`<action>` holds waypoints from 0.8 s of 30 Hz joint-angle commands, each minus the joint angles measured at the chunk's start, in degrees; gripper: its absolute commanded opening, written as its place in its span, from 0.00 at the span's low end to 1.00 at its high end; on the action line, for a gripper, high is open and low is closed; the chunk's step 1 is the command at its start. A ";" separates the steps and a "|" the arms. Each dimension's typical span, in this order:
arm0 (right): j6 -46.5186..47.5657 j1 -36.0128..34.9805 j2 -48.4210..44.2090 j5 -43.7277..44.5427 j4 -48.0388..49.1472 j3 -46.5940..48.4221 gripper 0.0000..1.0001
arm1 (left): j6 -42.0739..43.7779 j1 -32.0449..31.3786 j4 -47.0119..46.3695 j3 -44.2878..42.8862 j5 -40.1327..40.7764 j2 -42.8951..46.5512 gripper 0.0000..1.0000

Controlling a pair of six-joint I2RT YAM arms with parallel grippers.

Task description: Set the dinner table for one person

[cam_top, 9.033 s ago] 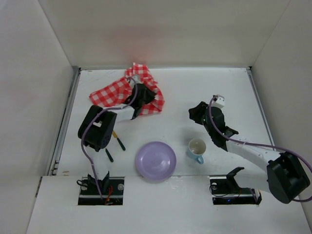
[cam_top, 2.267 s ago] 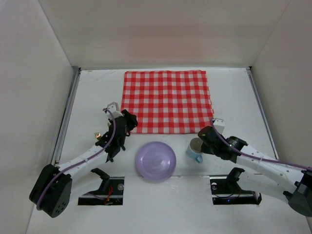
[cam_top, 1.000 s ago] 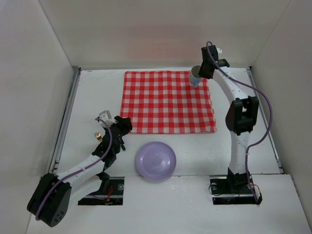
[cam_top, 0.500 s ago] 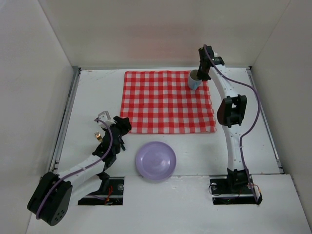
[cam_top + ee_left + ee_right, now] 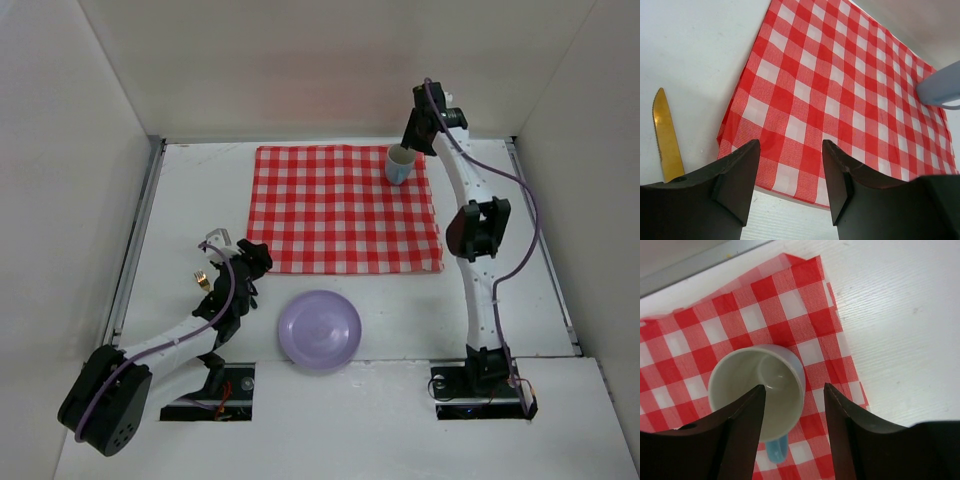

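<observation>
Step in hand: the mug (image 5: 760, 375) stands upright on the far right corner of the red-checked cloth (image 5: 340, 205). I'd judge the cup placement as good as done.
Right claw (image 5: 794, 391): about half open and gripping nothing. It hangs at the mug's right rim, and the fingers look to be above the rim rather than around it.
Left claw (image 5: 790, 147): also about half open and empty, low over the near left corner of the cloth and pointing across the checks.
Counter (image 5: 190, 190): the big white top lies under everything and reaches well beyond the cloth on all sides but the far one. Bare counter shows just right of the mug's corner, below the right claw, and under the left claw at the cloth's near edge.
Waiting: the purple plate (image 5: 320, 330) sits on bare counter near the front edge, just off the cloth. A gold-bladed knife (image 5: 667, 132) lies on the counter left of the cloth, just beside the left claw.
Next move, my guess: the right arm lifts straight up so it doesn't clip the rim. After that the plate wants carrying to the middle of the cloth.
What that calls for: a pinch on the plate's thin edge, then a flat set-down that doesn't ruck the cloth.
Risk: a sideways drift of the right claw could tip the mug.
</observation>
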State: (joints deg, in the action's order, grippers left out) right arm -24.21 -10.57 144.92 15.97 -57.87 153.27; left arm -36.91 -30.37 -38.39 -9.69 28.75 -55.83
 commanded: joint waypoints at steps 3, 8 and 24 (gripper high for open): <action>0.91 -2.21 -17.46 5.30 2.22 -5.50 0.58 | 0.69 -0.43 -3.44 -1.91 1.13 0.02 0.50; 2.15 -8.18 -40.89 4.78 19.86 -34.98 0.59 | 0.69 -0.52 -3.44 -1.91 1.13 0.20 0.51; -17.35 -42.62 -86.47 -4.19 42.75 -116.34 0.62 | 1.05 -1.49 -3.53 -2.70 1.22 -1.38 0.51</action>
State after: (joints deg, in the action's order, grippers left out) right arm -34.50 -48.12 61.65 12.95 -17.21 39.62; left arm -36.77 -31.48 -38.46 -10.28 28.82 -57.17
